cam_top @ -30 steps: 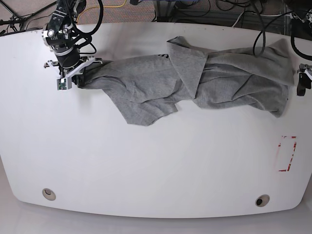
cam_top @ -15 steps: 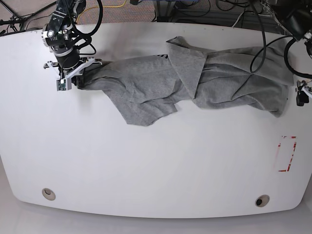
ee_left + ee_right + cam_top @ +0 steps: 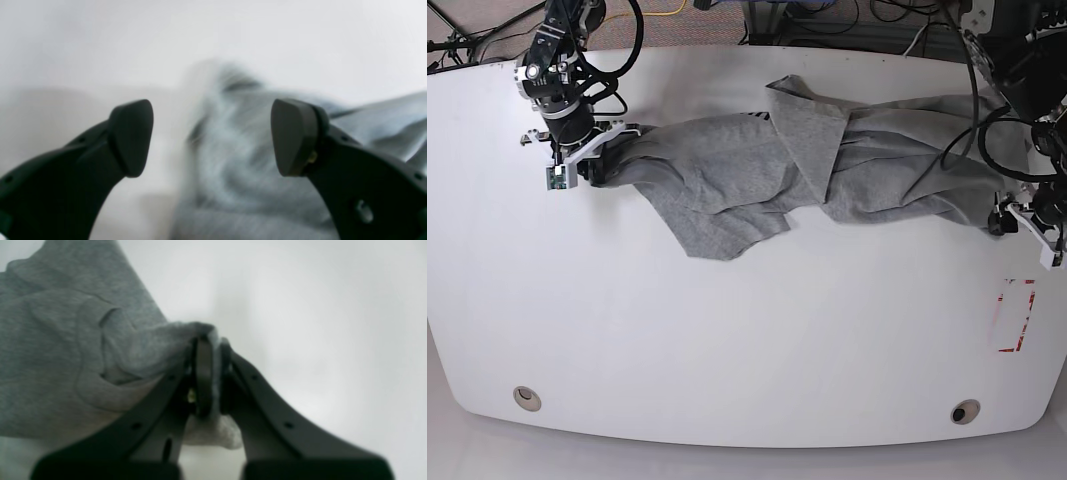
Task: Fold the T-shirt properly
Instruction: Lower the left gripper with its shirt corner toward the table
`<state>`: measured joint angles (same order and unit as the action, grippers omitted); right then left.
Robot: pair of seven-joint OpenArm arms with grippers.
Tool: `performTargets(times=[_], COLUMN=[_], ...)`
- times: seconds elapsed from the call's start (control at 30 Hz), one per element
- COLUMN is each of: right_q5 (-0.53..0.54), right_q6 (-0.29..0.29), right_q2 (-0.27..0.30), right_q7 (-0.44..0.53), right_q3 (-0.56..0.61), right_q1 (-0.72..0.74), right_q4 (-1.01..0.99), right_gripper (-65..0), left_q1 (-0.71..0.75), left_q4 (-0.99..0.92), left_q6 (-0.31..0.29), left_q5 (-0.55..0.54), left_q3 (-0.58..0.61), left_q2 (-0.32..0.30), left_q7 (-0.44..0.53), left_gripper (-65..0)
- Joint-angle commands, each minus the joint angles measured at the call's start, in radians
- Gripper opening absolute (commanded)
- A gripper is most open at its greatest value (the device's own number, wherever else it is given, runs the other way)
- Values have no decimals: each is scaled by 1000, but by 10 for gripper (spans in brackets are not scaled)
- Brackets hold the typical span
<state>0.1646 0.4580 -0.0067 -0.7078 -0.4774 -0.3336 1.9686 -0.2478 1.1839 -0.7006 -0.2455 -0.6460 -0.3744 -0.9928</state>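
Note:
The T-shirt, light heather grey, lies crumpled and stretched sideways across the far half of the white table. In the base view my right gripper is at the shirt's left end. The right wrist view shows that gripper shut on a bunched fold of the T-shirt. My left gripper is at the shirt's lower right corner. In the left wrist view the left gripper is open, with blurred cloth of the T-shirt between and beyond its fingers.
A red-outlined rectangle is marked near the table's right edge. Two round holes sit near the front edge. Cables run behind the table's far edge.
My left arm has come down from beside the shirt's right edge to its lower right corner, still open. The right gripper keeps its hold at the left end and has barely moved.

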Motion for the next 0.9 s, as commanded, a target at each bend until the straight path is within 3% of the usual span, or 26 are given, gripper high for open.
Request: performTargets(times=[0.0, 0.47, 0.57, 0.87], right_q5=[6, 6, 6, 6], right_q6=[-1, -1, -1, -1], right_q2=[11, -2, -9, -19], right_q7=[23, 24, 24, 26], right_q3=[-7, -5, -5, -7], right_q1=[6, 14, 14, 14], right_q4=[7, 1, 2, 2], right_gripper=[-650, -650, -650, -650], left_q1=[-18, -11, -11, -9], left_q4=[-49, -138, -143, -144], left_q6=[2, 2, 2, 2], left_q5=[1, -4, -4, 2], left_q3=[-2, 38, 38, 38], left_q2=[-31, -31, -31, -31], left_q7=[45, 64, 64, 61], left_gripper=[-133, -136, -207, -569])
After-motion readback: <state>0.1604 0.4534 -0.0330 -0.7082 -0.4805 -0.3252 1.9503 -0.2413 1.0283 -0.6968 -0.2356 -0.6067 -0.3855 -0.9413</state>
